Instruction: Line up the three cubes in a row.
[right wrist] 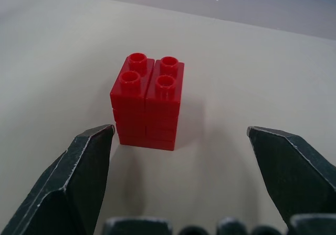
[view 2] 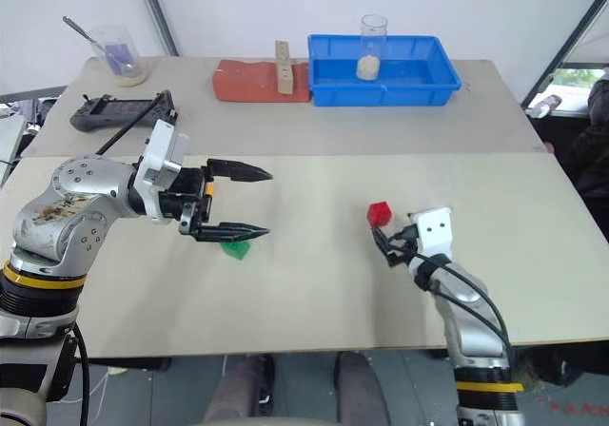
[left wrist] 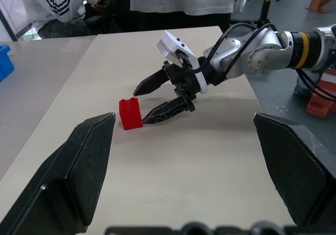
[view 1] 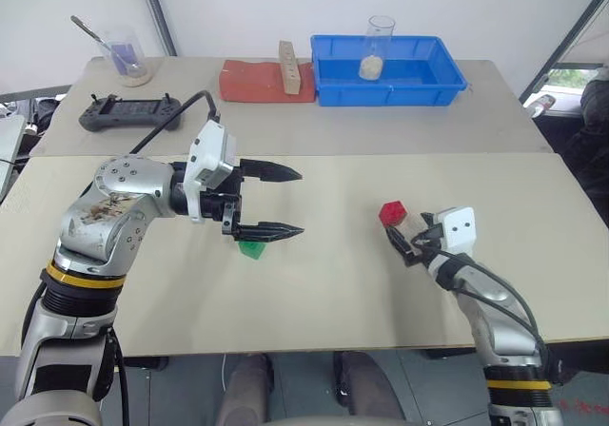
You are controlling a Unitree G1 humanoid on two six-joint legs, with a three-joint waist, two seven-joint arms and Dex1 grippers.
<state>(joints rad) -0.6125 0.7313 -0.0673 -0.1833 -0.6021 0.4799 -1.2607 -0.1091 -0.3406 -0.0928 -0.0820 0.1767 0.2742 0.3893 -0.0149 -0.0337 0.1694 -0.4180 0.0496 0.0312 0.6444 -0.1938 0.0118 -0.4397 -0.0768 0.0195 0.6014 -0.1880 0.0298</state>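
The row was not yet made. The red cube (right wrist: 147, 103) stood upright, studs up, on the bare counter (view 1: 324, 293), toward the right side and nearer the front edge than the back. The green cube (view 1: 252, 249) lay well apart from it, left of the middle, and looked tilted rather than flat, though the left tool partly hid it. The orange-yellow cube was mostly hidden behind the left tool, left of the middle and farther back than the green one.

The right tool (view 1: 398, 239) sat low over the counter, just beside the red cube on its near side, with its fingers spread wide. In the right wrist view the cube stood ahead of and between the two tips, touching neither. The left tool (view 1: 283, 200) hung above the counter, pointing sideways toward the right, its fingers also spread and holding nothing; the green cube lay below its lower finger.

By my reading, the work was at an early stage: no two cubes stood together, and neither tool had a cube in its grip. The right arm seemed about to take the red cube. What remained was to bring red and green beside each other, right the green one if needed, and add the third cube in line.
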